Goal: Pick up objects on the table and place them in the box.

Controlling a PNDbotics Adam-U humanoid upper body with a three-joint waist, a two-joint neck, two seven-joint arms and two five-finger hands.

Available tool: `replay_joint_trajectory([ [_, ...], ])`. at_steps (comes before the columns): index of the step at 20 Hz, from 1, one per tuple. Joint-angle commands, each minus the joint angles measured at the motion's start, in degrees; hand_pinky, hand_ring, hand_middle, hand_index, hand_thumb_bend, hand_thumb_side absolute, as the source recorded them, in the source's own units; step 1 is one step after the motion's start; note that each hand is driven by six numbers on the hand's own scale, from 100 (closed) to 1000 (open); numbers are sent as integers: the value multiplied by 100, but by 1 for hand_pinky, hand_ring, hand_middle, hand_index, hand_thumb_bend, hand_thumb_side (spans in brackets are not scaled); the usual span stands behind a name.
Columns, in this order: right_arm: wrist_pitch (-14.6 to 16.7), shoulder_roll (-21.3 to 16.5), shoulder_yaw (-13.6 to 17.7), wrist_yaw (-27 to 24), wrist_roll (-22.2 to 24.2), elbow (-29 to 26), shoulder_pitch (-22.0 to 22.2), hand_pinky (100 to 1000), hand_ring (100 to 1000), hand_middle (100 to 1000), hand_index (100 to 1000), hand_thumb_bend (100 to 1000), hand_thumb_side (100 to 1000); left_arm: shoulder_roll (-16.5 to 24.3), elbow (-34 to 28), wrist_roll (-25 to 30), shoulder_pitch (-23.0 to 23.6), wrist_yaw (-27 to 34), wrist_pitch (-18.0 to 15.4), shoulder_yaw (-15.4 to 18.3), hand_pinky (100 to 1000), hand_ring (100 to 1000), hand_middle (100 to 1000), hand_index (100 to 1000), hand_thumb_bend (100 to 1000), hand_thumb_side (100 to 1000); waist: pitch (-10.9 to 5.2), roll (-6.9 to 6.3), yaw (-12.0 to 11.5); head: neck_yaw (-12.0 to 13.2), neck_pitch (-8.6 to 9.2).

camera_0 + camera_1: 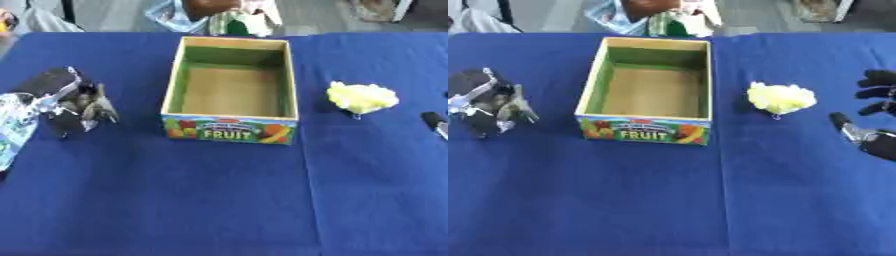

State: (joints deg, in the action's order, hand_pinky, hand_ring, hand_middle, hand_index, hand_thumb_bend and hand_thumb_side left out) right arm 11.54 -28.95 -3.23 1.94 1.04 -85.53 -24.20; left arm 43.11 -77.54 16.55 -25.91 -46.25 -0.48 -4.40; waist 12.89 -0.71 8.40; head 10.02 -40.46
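Box sits mid-table on the blue cloth, inside bare, "FRUIT" on its near wall. A pale yellow lump lies on the cloth just right of it, untouched. Right hand hangs near the lump, fingers spread, holding nothing. Left hand rests left of the box, fingers curled; whether it grips anything, can't tell.
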Motion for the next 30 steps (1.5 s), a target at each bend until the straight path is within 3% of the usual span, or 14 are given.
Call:
replay_joint_trajectory([
  [1,5,-119,31,-6,13,-35,-59,562,711,709,841,461,128,242,-58,-93,-118,-97,52,109,141,100,100,237,301,100,-99,-7,1,0,-36],
  [12,6,-134,27,-2,20,-28,-46,562,711,709,842,461,128,439,-509,73,-289,-99,138,199,110,100,100,212,325,106,-145,-11,-1,-24,-49],
  [19,8,-143,5,3,43,-13,-27,562,711,709,842,461,128,691,-1168,431,-889,-39,-35,-29,116,100,100,213,340,115,-209,-35,7,-16,-73],
  [23,9,-141,-21,7,70,-5,-27,562,711,709,842,462,128,514,-1193,685,-1557,-117,-266,-335,121,100,100,216,343,116,-243,-59,49,16,-88],
  [30,12,-132,-69,12,116,3,-58,562,712,709,842,462,129,-272,-468,658,-2602,-461,-540,-656,119,100,100,217,351,115,-244,-79,198,92,-82],
])
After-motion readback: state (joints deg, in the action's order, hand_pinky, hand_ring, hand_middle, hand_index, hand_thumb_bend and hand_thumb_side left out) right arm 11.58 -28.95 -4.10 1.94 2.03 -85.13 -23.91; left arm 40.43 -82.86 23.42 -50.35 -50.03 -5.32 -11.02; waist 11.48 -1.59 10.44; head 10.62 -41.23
